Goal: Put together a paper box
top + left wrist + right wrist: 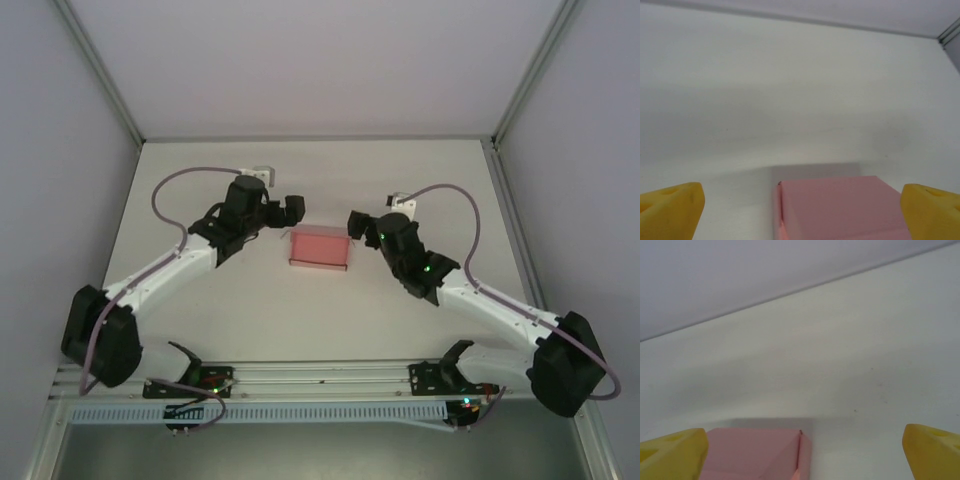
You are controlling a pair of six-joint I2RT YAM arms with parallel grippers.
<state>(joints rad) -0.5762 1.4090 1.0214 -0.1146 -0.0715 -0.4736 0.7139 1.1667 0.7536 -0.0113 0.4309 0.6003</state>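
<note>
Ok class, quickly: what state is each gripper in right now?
Left gripper: open, holding nothing.
Right gripper: open, holding nothing; the paper box lies free between the two.

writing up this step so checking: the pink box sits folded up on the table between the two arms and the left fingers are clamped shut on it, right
Not quite. The left fingers are wide open, not clamped shut on the paper box. The left wrist view shows them spread far apart. The rest holds.
</note>
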